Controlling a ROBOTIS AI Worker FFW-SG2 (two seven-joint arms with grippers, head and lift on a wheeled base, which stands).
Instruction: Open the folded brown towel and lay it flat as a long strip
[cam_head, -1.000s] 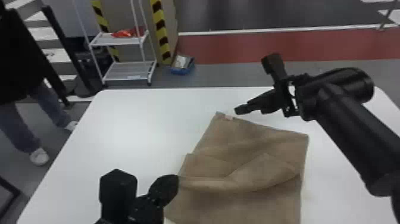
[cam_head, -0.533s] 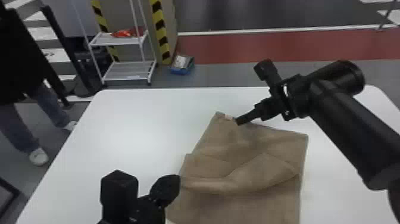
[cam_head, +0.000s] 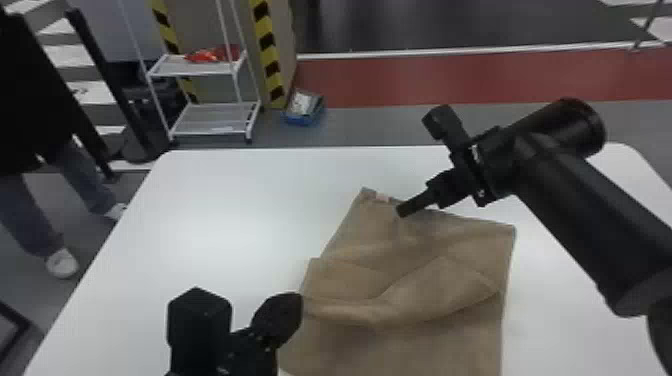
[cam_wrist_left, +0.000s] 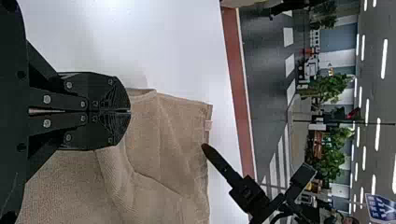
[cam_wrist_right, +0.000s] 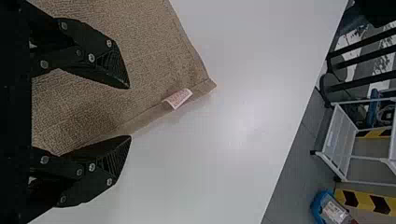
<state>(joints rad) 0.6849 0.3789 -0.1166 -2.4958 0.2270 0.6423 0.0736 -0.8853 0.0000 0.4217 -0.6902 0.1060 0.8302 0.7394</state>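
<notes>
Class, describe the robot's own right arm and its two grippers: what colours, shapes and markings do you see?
The right arm is black, with thick, smooth, tube-like sections. The left gripper and right gripper are black too; their flat jaws carry small silvery screw heads and fine ridges towards the tapering tips.

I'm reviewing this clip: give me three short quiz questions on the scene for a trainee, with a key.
1. True or false: the right pincer is open.
2. Which thing bears the label? A) shelf B) towel C) left pincer
3. Fill the gap: the table under the towel is coloured ____.

Key: 1 true; 2 B; 3 white.
</notes>
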